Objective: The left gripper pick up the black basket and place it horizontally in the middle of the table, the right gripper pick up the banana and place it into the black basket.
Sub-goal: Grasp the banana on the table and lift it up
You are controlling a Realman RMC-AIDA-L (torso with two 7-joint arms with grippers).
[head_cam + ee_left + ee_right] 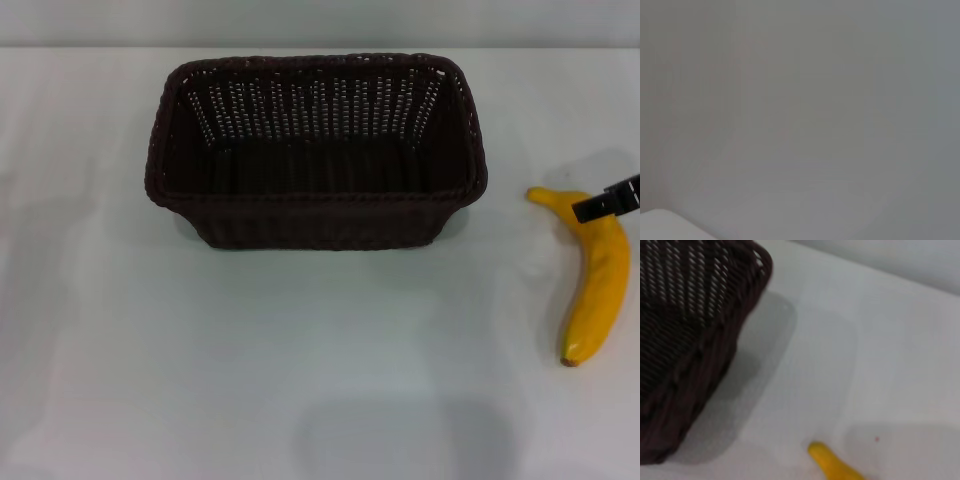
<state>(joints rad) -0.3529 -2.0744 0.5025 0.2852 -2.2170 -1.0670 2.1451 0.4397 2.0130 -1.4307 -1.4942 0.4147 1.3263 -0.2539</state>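
We see the basket [316,150] mid-bench [300,350]; at its 3 o'clock, right gripper [607,200] over the banana [596,280], jaws' state unclear.

Left wrist view: almost wholly a plain grey surface, featureless, slightly warmer grey toward frame left, cooler toward the right. At lower left corner, a pale white wedge [665,227] with a rounded edge; what it is, cannot tell.
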